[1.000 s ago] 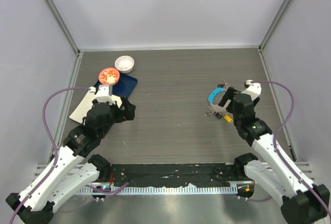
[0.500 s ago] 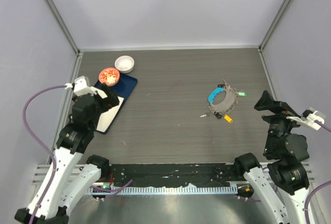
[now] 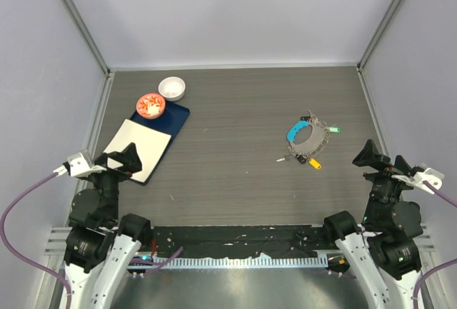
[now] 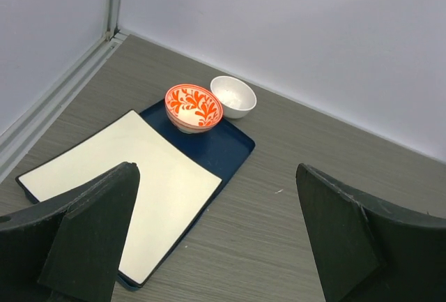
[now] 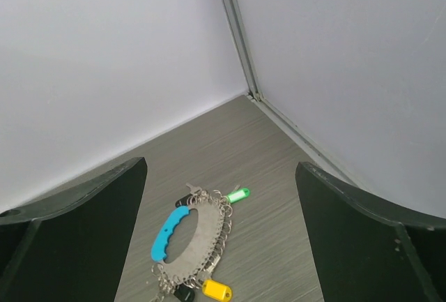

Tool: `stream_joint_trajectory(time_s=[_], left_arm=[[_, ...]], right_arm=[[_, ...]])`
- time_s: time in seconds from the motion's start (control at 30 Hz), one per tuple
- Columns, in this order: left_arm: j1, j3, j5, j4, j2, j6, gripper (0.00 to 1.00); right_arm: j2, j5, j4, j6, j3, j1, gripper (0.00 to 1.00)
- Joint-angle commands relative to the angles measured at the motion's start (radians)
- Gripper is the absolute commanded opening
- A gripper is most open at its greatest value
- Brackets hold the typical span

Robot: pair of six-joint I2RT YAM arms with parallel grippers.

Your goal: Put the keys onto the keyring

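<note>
From above we see the keyring (image 3: pixel 307 136), a grey beaded loop with a blue curved grip, flat on the wood-grain table (image 3: pixel 235 109), right of centre, keys (image 3: pixel 301 158) fanned around it. The left wrist view shows the left gripper (image 4: pixel 219 239) spread wide and empty over a glossy blue tray (image 4: pixel 233 150). The right wrist view shows the right gripper (image 5: pixel 221 166) equally wide, holding nothing.

Bright, even overhead light, faint soft shadows, sharp focus, no glare anywhere.
</note>
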Motion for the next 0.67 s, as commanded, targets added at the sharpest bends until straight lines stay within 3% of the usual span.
stream_joint_trajectory(time_s=[0.0, 0.63], left_arm=[[0.006, -0.015, -0.013, 0.043, -0.009, 0.036, 1.00], [0.144, -0.026, 0.041, 0.044, 0.017, 0.038, 1.00]], right_arm=[[-0.009, -0.008, 0.041, -0.017, -0.036, 0.001, 0.95], [-0.009, -0.083, 0.053, 0.034, -0.073, 0.009, 0.95]])
